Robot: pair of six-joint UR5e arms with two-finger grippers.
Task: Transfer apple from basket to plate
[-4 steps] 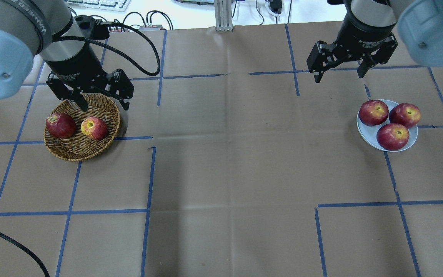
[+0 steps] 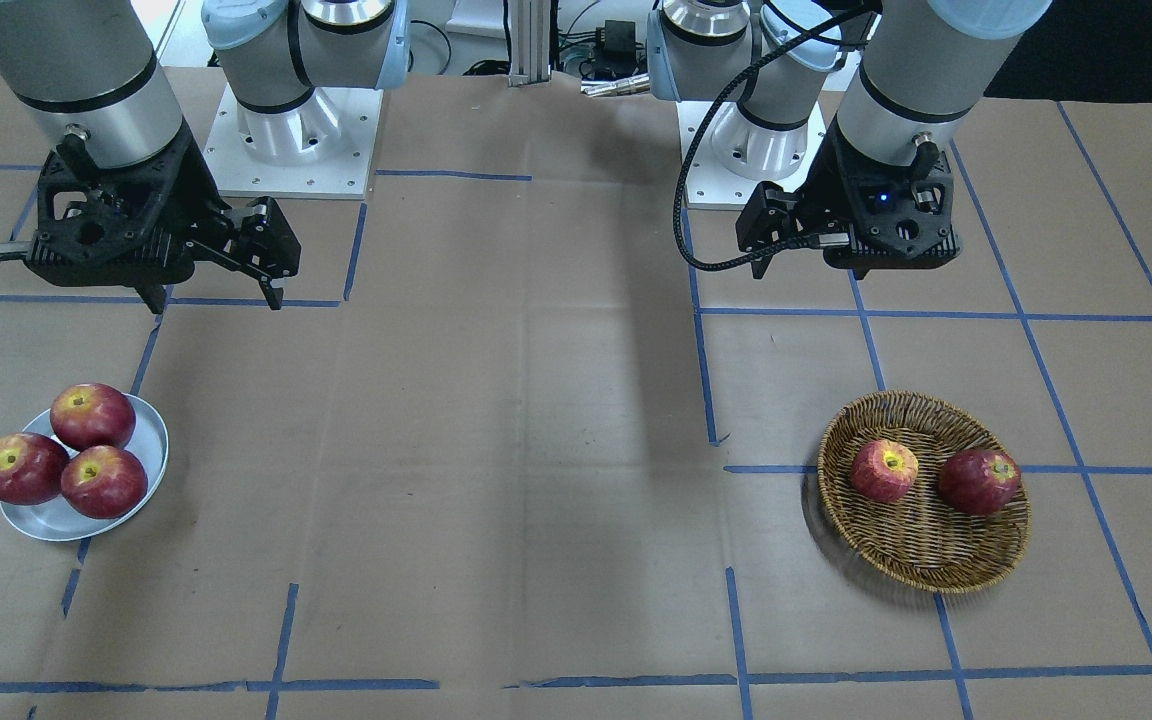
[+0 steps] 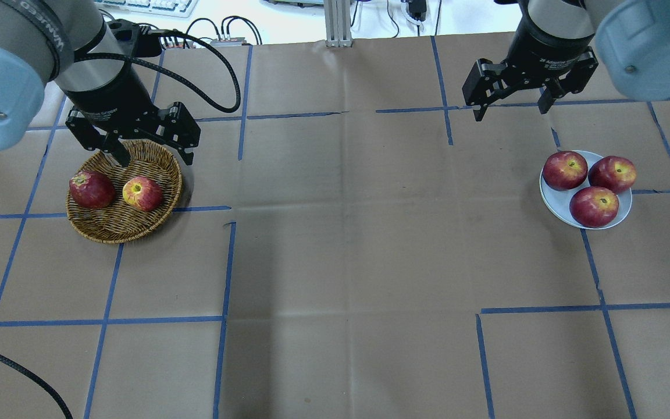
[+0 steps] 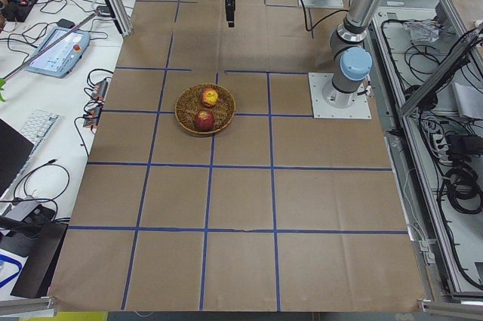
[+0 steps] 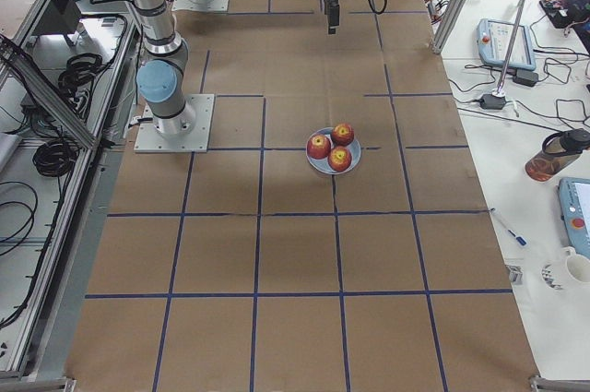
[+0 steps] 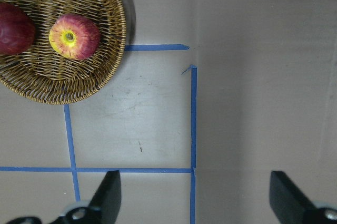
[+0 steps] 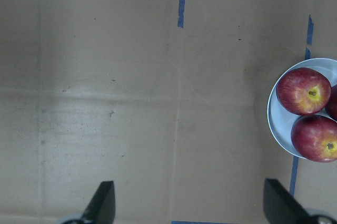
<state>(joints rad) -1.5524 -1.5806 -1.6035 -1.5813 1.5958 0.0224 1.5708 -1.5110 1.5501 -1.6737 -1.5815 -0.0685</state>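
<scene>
The paler apple [image 3: 143, 194] with a yellow stem hollow lies in the wicker basket [image 3: 125, 233], beside a darker red apple [image 3: 91, 188]. It also shows in the front view [image 2: 884, 470] and the left wrist view [image 6: 75, 36]. My left gripper [image 3: 154, 158] is open and empty, raised over the basket's far rim, its fingertips [image 6: 108, 195] wide apart. The pale plate [image 3: 553, 201] at the right holds three dark red apples. My right gripper [image 3: 510, 112] is open and empty, raised beyond the plate's far-left side. The plate also shows in the right wrist view [image 7: 279, 124].
The table is covered in brown paper with a grid of blue tape lines [image 3: 224, 267]. A black cable [image 3: 213, 64] loops from the left wrist. The arm bases [image 2: 286, 140] stand at the robot's side of the table.
Both grippers have hardly moved, still open. The apples, basket and plate have not moved.
</scene>
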